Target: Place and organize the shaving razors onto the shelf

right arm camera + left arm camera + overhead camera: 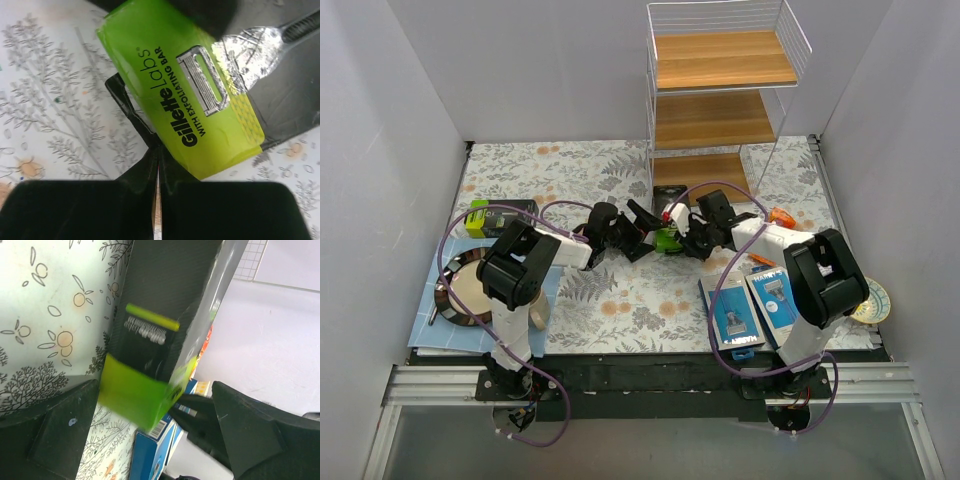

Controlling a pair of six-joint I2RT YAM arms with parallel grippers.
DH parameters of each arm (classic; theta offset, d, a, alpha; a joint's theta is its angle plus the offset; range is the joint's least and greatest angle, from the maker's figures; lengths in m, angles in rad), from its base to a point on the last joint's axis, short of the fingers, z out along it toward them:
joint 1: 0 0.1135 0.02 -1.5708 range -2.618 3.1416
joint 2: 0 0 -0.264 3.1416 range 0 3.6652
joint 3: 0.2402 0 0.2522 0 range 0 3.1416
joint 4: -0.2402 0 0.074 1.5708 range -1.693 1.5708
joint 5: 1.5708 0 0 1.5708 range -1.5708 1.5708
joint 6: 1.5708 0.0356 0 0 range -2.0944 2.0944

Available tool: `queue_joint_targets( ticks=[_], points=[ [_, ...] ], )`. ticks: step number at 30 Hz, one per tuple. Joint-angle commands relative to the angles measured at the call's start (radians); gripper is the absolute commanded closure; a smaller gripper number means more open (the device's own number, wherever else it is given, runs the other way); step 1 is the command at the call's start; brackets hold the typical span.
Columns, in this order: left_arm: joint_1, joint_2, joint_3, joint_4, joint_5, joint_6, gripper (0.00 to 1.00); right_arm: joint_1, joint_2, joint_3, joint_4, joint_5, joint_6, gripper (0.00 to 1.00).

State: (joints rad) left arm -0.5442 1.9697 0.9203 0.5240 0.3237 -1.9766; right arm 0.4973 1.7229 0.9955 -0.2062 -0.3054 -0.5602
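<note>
Mid-table the right gripper (pixel 158 160) is shut on nothing, its tips at the edge of the green razor pack (pixel 170 85), left gripper (pixel 642 228) wide open and empty

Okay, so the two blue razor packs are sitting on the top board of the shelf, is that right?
Not quite. The two blue razor packs are not on the top board of the shelf. They lie flat, side by side, on the table at its near right. The top external view shows this, and there the top board is bare.
</note>
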Motion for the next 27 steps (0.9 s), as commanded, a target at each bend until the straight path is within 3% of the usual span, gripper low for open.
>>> queue_joint_targets(
  ticks=[1, 13, 27],
  points=[
    [0.004, -0.014, -0.046, -0.163, -0.054, 0.056, 0.02, -0.026, 0.02, 0.094, 0.103, 0.081, 0.014, 0.93],
    [0.004, -0.019, -0.047, -0.186, -0.057, 0.068, 0.02, -0.026, 0.083, 0.193, 0.131, 0.086, 0.028, 0.93],
    [0.007, -0.034, -0.049, -0.214, -0.055, 0.085, 0.02, -0.028, 0.161, 0.255, 0.195, 0.287, -0.003, 0.92]
  ],
)
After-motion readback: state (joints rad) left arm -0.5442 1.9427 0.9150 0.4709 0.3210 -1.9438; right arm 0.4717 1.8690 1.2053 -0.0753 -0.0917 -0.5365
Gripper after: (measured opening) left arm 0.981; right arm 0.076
